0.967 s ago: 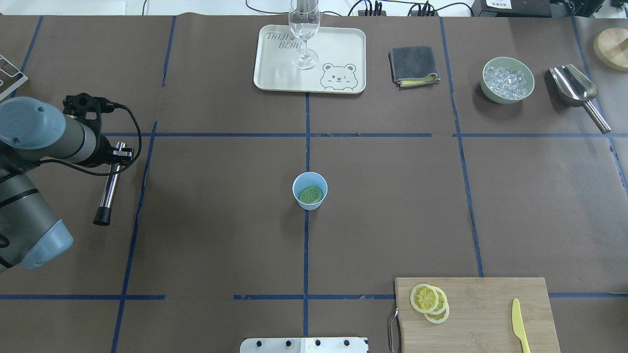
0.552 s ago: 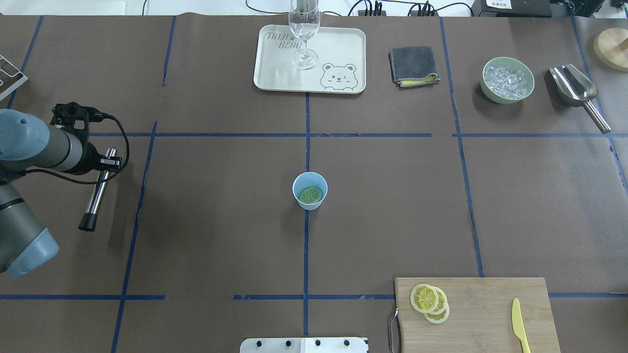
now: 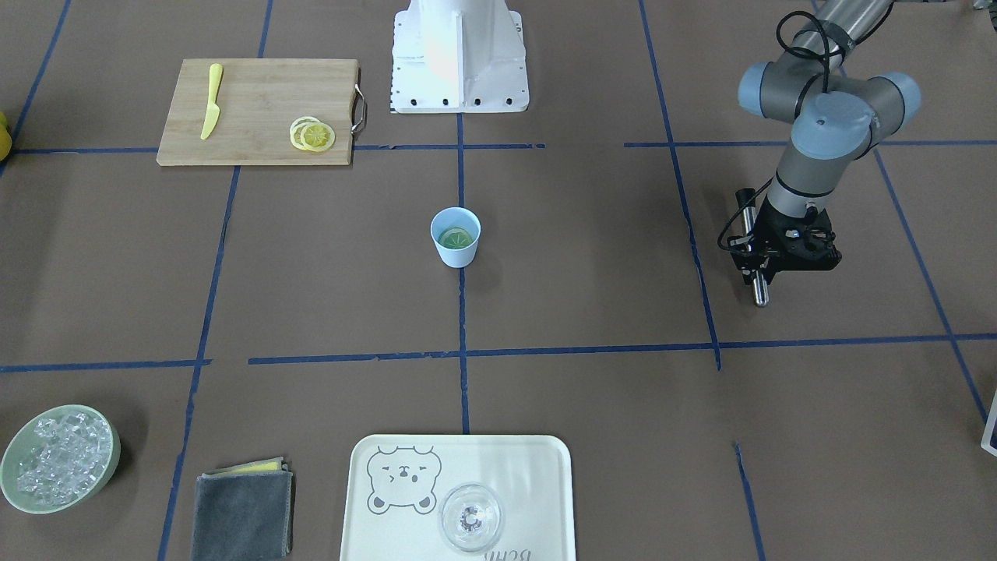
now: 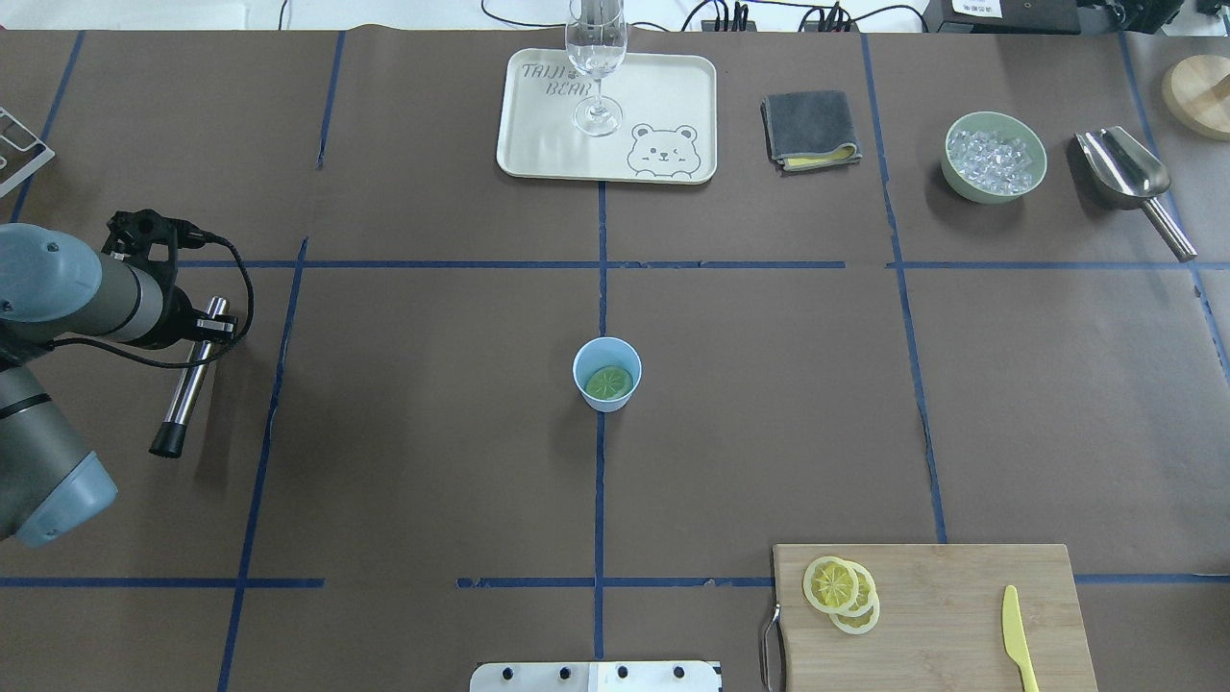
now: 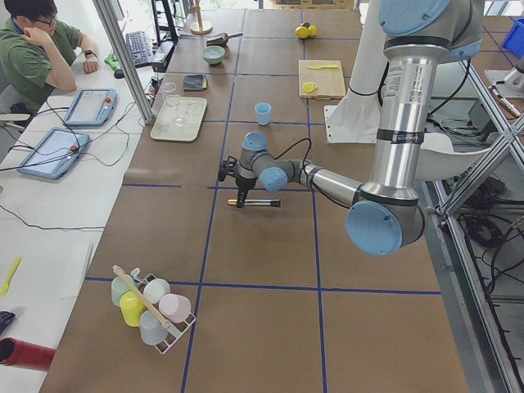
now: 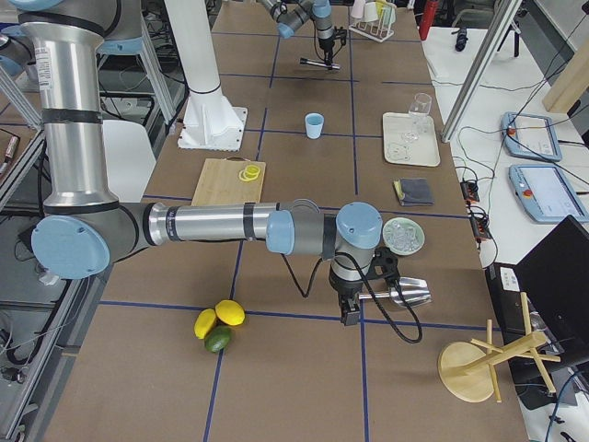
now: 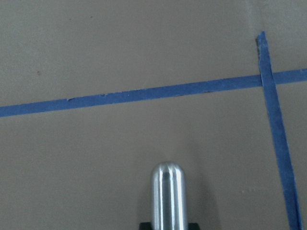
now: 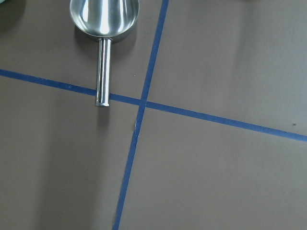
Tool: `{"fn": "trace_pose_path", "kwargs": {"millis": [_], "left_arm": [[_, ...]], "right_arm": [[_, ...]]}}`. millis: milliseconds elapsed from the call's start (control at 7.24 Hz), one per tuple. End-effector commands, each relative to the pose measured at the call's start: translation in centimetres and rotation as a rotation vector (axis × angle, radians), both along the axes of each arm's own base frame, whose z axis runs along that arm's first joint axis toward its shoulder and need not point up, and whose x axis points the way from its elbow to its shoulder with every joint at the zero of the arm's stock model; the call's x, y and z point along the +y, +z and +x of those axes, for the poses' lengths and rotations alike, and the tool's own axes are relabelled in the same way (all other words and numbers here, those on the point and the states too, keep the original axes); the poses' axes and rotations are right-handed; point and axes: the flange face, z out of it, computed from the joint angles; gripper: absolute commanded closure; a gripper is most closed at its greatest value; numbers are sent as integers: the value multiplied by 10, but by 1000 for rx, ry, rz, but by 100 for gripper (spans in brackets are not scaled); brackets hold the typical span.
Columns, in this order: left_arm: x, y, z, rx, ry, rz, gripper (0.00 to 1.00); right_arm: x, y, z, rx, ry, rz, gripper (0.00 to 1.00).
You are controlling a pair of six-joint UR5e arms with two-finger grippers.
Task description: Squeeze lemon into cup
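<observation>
"The lemon [image 4: 609, 383]: where does it lie?"

"A flat slice lies inside the pale-blue cup [image 4: 605, 405], which stands upright at the middle of the bench [image 4: 432, 432], on a blue tape line. Further slices [image 4: 841, 593] are stacked on the wooden cutting board [image 4: 961, 615], beside a yellow knife [image 4: 1017, 639]."

"And the left arm's pose?"

"It enters at the left edge of the overhead view, well apart from the cup, with the wrist turned so the tool points down at the bench. The left fingers [image 4: 217, 328] are clamped on a steel rod [image 4: 189, 380] with a black tip, held about level. Whether it touches the bench cannot be told. The wrist camera shows only the rod's rounded end over crossing tape."

"The right arm?"

"Seen from the right side view, it stretches well above the bench. The right fingers [image 6: 348, 311] hang high above the bench, clear of a steel scoop [image 6: 405, 295]. They are wide open."

"Any lettering?"

"The cream tray [image 4: 673, 106], carrying a stemmed glass [image 4: 597, 58], bears a bear drawing and the word BEAR. The word above seems to read TAIJI."
</observation>
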Motion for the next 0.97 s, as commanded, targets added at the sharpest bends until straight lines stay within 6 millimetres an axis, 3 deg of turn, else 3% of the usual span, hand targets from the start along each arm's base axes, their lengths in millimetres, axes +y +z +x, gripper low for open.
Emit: {"fn": "trace_pose_path", "kwargs": {"millis": [0,276,414,552,690,829], "left_arm": [[0,0,0,-2,-1,-3,0],[-1,-4,-3,1,1,4,0],[-10,-13,-18,-3,20,48,0],[-31,-16,-59,-37,50,134,0],[-53,-11,-114,-64,131,196,0],[-73,-6,-189,-71,201,257,0]], "right_arm": [[1,1,0,0,0,-1,0],[1,1,0,0,0,-1,0],[2,2,0,0,0,-4,0],[3,4,0,0,0,-7,0],[4,5,-1,0,-1,-9,0],[4,5,0,0,-1,-8,0]]}}
